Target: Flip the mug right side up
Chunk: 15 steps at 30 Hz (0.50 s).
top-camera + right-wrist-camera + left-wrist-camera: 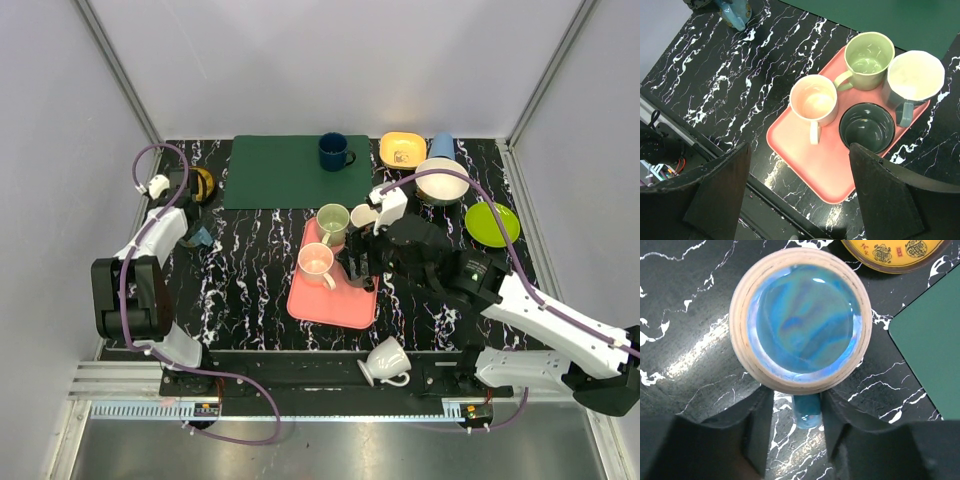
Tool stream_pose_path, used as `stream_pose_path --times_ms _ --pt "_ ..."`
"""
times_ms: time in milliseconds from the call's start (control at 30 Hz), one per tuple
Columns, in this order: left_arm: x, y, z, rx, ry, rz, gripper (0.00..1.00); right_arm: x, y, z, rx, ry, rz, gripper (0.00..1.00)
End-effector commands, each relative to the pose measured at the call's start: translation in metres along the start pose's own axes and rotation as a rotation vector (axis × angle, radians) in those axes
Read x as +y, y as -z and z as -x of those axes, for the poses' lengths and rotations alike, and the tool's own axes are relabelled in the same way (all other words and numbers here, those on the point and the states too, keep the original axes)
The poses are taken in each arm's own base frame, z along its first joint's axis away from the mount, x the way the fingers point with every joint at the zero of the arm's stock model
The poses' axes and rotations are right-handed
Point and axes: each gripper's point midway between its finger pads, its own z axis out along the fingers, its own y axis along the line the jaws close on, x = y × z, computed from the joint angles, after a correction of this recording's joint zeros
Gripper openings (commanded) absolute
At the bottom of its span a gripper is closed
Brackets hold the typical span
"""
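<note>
The mug (pixel 802 320) is blue with a pale unglazed foot ring and stands upside down on the black marble table, filling the left wrist view. Its handle (pixel 806 412) points toward me and lies between the fingers of my left gripper (pixel 799 407). The jaws stand partly open on either side of the handle, the right finger almost touching it and the left one apart. From above, the mug (pixel 199 238) shows at the far left under the left gripper (pixel 190 222). My right gripper (pixel 800 150) hangs open above the pink tray (pixel 810 165), holding nothing.
The tray carries a pink mug (pixel 813 100), a light green mug (pixel 869 54), a white mug (pixel 914 75) and a dark green mug (pixel 866 127), all upright. A yellow dish (pixel 895 250) and a green mat (pixel 290 170) lie beside the blue mug. A white mug (pixel 385 360) lies at the near edge.
</note>
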Motion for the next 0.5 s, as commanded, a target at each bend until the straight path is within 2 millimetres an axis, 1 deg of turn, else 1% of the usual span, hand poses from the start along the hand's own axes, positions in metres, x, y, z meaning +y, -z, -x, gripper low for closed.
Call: stream_pose_path --times_ms 0,133,200,300,367,400,433,467 --pt "-0.011 -0.001 0.022 -0.061 0.015 -0.033 0.35 -0.003 -0.003 0.004 -0.02 0.007 -0.023 0.84" --pt "-0.006 -0.005 0.016 -0.043 0.01 -0.03 0.23 -0.003 -0.004 0.003 -0.017 0.005 -0.024 0.85" --pt "-0.004 -0.005 0.017 -0.043 0.015 -0.033 0.17 -0.002 -0.004 0.003 -0.015 0.003 -0.023 0.85" --pt "-0.002 -0.005 0.015 -0.033 0.012 -0.04 0.0 -0.002 -0.005 0.001 -0.01 -0.001 -0.022 0.85" --pt "-0.003 -0.001 0.015 -0.027 0.011 -0.066 0.0 -0.001 -0.006 0.0 -0.011 -0.007 -0.018 0.85" --pt "-0.007 0.002 0.01 -0.004 0.003 -0.098 0.0 -0.001 -0.007 -0.001 -0.007 -0.009 -0.018 0.85" --pt "-0.012 0.011 0.014 -0.007 0.008 -0.14 0.0 0.0 -0.008 -0.001 -0.007 -0.013 -0.015 0.84" --pt "-0.015 0.017 0.013 0.0 0.005 -0.172 0.0 0.001 -0.008 0.0 -0.013 -0.018 -0.01 0.85"
